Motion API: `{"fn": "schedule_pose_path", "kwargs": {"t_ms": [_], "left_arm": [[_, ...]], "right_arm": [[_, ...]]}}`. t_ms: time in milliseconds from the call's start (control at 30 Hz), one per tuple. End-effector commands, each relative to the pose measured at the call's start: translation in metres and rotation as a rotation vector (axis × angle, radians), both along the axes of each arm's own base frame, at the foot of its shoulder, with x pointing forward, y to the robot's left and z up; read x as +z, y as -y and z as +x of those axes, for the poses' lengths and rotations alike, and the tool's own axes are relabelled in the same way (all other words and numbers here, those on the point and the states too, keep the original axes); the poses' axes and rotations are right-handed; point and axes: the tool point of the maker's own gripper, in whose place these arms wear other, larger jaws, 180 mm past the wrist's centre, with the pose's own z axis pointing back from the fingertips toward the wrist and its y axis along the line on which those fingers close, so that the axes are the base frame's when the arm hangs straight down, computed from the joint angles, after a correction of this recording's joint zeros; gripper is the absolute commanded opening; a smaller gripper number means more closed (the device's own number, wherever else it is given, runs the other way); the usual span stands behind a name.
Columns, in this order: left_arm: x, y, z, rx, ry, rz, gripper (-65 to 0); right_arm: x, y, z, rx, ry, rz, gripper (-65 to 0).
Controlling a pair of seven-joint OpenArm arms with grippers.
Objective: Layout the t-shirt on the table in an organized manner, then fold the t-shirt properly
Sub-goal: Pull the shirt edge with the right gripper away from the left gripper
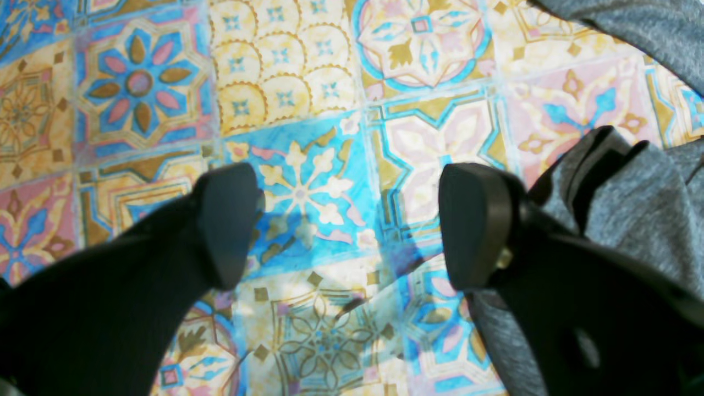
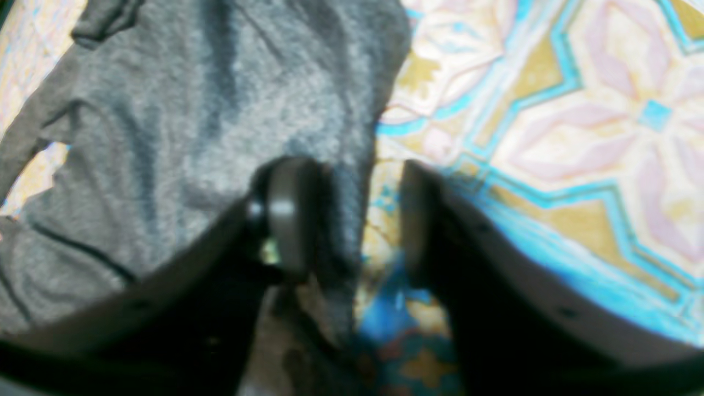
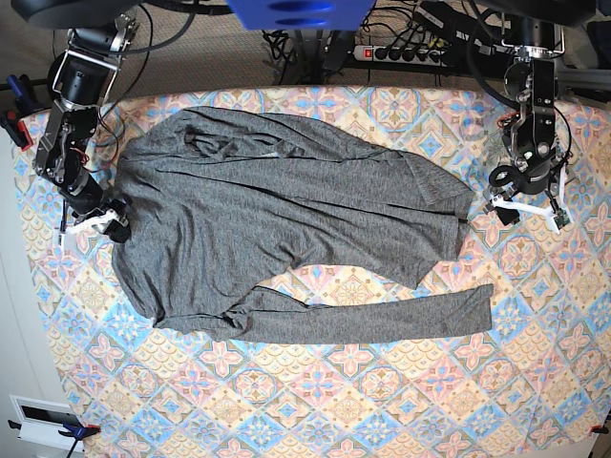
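Shirt (image 3: 277, 229): spread across the table (image 3: 382, 391), long sleeve along its lower edge.
Left gripper (image 1: 352, 225): fingers wide apart over bare cloth, shirt just beside one finger.
Right gripper (image 2: 352, 220): jaws partly apart, straddling the shirt's edge; grip unclear.

Both arms are built of black and silver-grey links with bundles of black cable running along them. The left pincer (image 3: 523, 203) has white pieces beside its fingers as seen from the base view; close up, its fingers (image 1: 228, 220) are matte black with rounded, paddle-shaped tips. The right pincer (image 2: 352, 220) has dark fingers too, one pad (image 2: 289, 214) a smooth grey with a small shiny screw beside it, and white parts near its tip
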Motion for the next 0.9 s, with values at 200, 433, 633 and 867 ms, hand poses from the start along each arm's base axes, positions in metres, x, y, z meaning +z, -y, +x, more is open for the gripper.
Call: {"fn": "schedule_pose_path", "kwargs": {"t_ms": [200,433,633,867], "left_arm": [[0.014,-0.008,0.008,-0.004,0.041,0.041,-14.8],[0.014,-0.008,0.008,-0.004,0.041,0.041,-14.8],[0.013,-0.008,0.006,-0.004,0.036,0.047,-14.8],[0.012,-0.009,0.005,-0.003,0.032,0.047,-14.8]], "right_arm": [[-0.008,-0.001,-0.009,0.028,-0.062,-0.011,-63.8],[-0.001,0.006,-0.004,0.009,-0.025,-0.029,-65.0],[0.016,0.021,0.012,0.001,0.017,-0.063,-65.0],[0.023,0.038,0.023,0.033,-0.009,-0.218,-65.0]]}}
